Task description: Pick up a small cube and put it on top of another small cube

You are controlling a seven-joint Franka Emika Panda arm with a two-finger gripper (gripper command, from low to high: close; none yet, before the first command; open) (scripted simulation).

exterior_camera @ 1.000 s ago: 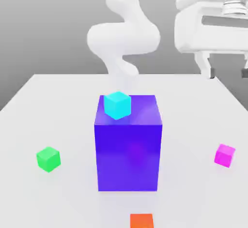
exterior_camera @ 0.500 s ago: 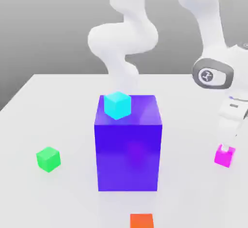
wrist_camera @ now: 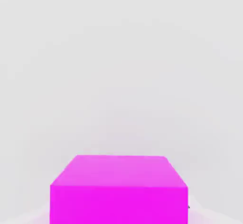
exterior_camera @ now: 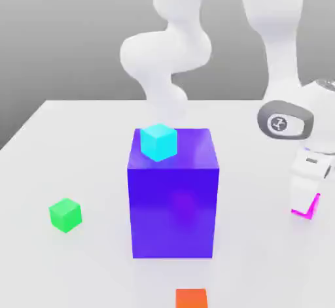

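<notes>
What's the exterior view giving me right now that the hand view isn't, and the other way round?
Exterior: the cyan cube on the big blue-purple block, the green cube, an orange square at the near edge, and the arm down over the magenta cube, covering most of it. Hand: one side face of that cube and part of its top face. Both: the magenta cube and the white table.

White arm bent low, tool (exterior_camera: 305, 199) down at the table (wrist tilted)
</notes>
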